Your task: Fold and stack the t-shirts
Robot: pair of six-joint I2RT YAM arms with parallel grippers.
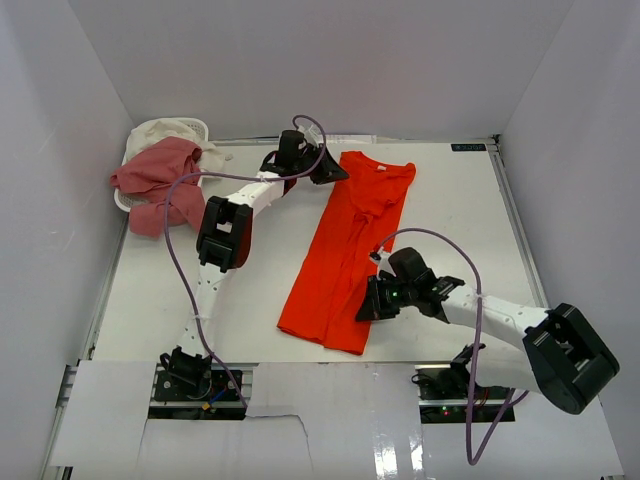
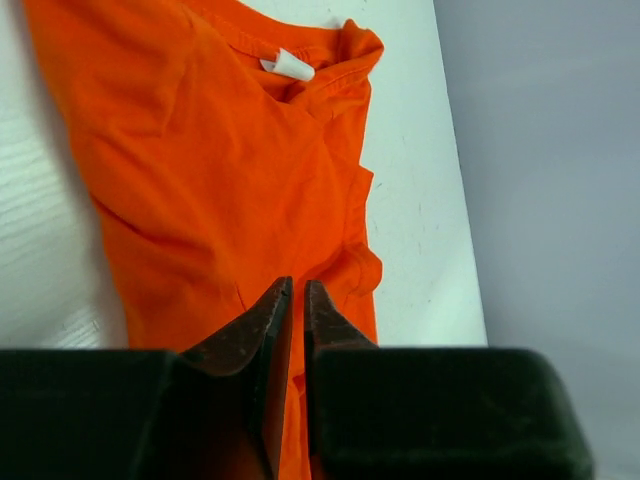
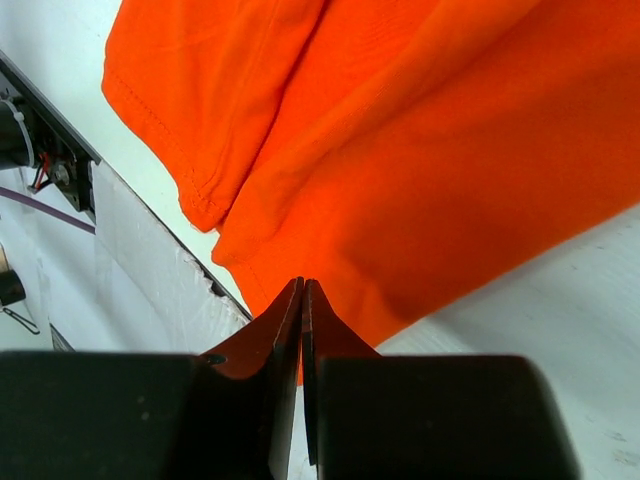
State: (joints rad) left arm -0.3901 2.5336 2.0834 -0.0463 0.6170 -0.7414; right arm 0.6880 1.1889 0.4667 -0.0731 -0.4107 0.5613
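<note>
The orange-red t-shirt (image 1: 350, 240) lies folded into a long strip down the middle of the table, collar at the far end. In the left wrist view the t-shirt (image 2: 200, 150) shows its white neck label. My left gripper (image 1: 328, 170) sits at the far left corner by the collar; its tips (image 2: 297, 283) stand narrow with orange cloth between them. My right gripper (image 1: 368, 300) is at the near right hem, and its tips (image 3: 302, 282) are shut on the edge of the t-shirt (image 3: 400, 150). A dusty pink t-shirt (image 1: 160, 175) and a cream-white one (image 1: 175, 132) lie heaped at the back left.
A small white basket (image 1: 205, 128) at the back left corner holds the pink and cream shirts; the pink one spills over its front. Grey walls close in three sides. Purple cables (image 1: 175, 250) loop off both arms. The table's near edge and rail (image 3: 50, 150) lie close to the hem.
</note>
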